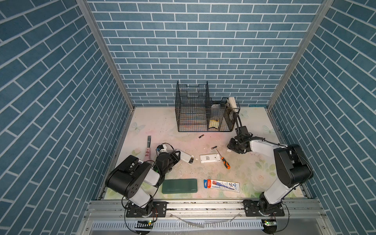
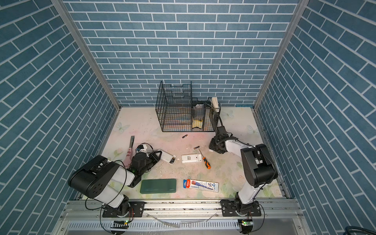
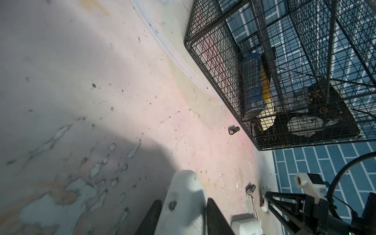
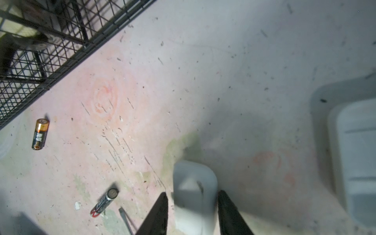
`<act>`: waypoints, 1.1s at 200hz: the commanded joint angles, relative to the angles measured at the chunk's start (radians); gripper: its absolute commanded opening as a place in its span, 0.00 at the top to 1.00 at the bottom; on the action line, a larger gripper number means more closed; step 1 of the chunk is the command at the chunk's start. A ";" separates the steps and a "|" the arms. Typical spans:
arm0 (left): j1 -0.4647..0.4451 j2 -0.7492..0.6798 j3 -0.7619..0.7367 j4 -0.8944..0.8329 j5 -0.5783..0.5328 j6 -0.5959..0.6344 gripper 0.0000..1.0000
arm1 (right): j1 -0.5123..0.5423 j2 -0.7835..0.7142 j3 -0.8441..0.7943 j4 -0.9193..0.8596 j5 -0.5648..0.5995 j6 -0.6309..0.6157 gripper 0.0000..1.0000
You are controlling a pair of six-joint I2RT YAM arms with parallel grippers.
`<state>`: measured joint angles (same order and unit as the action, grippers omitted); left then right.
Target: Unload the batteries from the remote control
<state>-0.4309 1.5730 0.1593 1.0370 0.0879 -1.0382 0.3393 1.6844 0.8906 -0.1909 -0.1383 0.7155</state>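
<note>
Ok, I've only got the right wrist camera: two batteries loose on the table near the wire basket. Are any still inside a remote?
Observer: Yes. In both top views the remote by the left arm shows dark batteries in its open compartment.
Operator: And the other one?
Observer: The second remote lies beside the screwdriver; its open compartment looks empty.
Operator: Where's the left tool?
Observer: The left tool has its fingers either side of the loaded remote, at the end away from the compartment.

black wire basket (image 1: 203,131), scuffed matt tabletop (image 1: 162,126), glossy-wrapped battery (image 4: 40,134)
</note>
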 commanded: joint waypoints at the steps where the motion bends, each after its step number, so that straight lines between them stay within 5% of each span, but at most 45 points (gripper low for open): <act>1: -0.006 -0.036 -0.006 -0.061 0.002 0.033 0.60 | -0.005 0.017 0.012 -0.082 0.012 -0.022 0.57; 188: -0.102 -0.581 -0.056 -0.691 -0.123 0.063 0.55 | 0.005 -0.223 0.046 -0.243 0.005 -0.054 0.53; 220: -0.106 -0.619 0.021 -0.824 -0.127 0.101 0.55 | 0.105 -0.262 0.111 -0.343 0.045 -0.089 0.63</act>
<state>-0.5301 0.9768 0.1188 0.3485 -0.0147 -0.9741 0.3649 1.4654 0.9176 -0.4347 -0.1204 0.6758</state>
